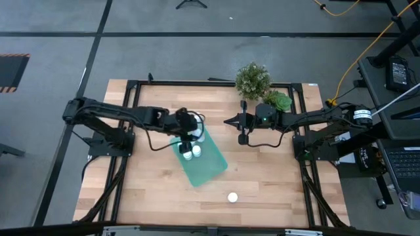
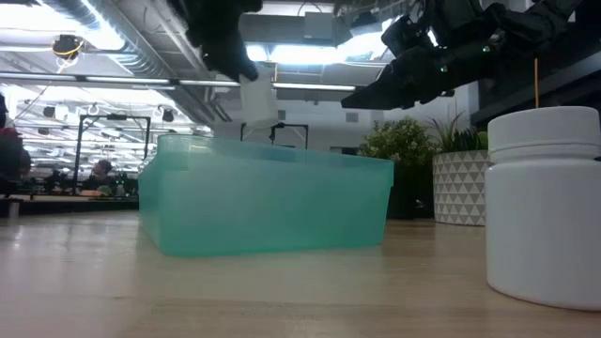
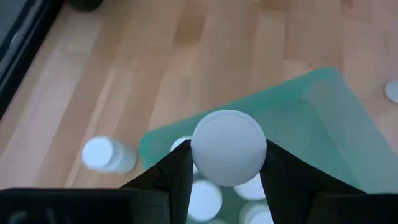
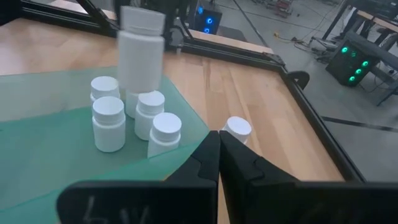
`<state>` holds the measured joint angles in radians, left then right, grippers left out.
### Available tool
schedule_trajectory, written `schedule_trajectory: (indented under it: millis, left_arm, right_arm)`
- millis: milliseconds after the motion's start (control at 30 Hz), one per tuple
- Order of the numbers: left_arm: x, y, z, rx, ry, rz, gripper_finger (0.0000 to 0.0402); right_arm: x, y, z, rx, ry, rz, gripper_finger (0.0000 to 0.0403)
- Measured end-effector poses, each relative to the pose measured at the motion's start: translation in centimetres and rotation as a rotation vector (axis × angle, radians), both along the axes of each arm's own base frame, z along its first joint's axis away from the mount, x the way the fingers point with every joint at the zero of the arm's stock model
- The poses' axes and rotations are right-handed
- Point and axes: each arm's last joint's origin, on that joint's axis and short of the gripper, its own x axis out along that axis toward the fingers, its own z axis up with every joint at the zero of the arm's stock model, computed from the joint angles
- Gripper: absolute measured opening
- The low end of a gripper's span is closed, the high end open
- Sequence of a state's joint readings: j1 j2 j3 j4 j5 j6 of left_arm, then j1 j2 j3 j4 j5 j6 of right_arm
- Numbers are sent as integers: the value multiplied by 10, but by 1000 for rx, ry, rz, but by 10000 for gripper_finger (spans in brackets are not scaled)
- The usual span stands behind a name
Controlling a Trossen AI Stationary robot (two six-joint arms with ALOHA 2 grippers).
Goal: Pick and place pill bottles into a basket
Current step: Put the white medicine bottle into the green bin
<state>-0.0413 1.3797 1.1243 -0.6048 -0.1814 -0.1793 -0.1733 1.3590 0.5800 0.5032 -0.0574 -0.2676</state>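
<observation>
The teal basket [image 1: 209, 169] lies on the wooden table and holds several upright white pill bottles [image 4: 109, 122]. My left gripper [image 1: 190, 134] hangs over the basket's far left part, shut on one more pill bottle [image 4: 142, 53] that stands clear above the others. My right gripper [image 1: 228, 121] is shut on nothing, in the air to the right of the basket and pointing toward it. One pill bottle [image 1: 232, 196] stands on the table near the front edge. Another pill bottle [image 4: 236, 129] stands on the table just outside the basket. My left gripper pinches the pill bottle between its two fingers [image 3: 180, 171], which sit on opposite sides of its upper part just below the round cap top [image 3: 228, 146]. The fingers slant down from the table's left. The bottle hangs upright, cap up, clear above the basket [image 2: 272, 202].
Two potted plants [image 1: 252, 80] [image 1: 279, 101] stand at the far edge behind my right gripper; a white patterned pot [image 2: 460, 188] shows in the low view. Black frame rails [image 1: 131, 84] border the table. Bare wood lies in front of and to the right of the basket.
</observation>
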Motion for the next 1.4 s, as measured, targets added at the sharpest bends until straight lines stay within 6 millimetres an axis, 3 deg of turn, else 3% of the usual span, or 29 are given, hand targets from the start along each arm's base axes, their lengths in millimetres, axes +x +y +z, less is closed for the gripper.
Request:
schedule_trajectory:
  millis: [233,433,1000,1400]
  left_arm:
    - [29,-13,9,29,97,-53,151]
    - [45,-15,3,20,160,-87,151]
    - [66,-12,-35,24,270,-112,155]
    - [74,-7,-42,25,240,-105,151]
  right_arm:
    - [-1,0,-2,2,22,2,10]
    - [-1,0,-2,4,22,1,10]
    - [0,2,-2,13,20,30,10]
    - [0,4,-2,22,19,54,10]
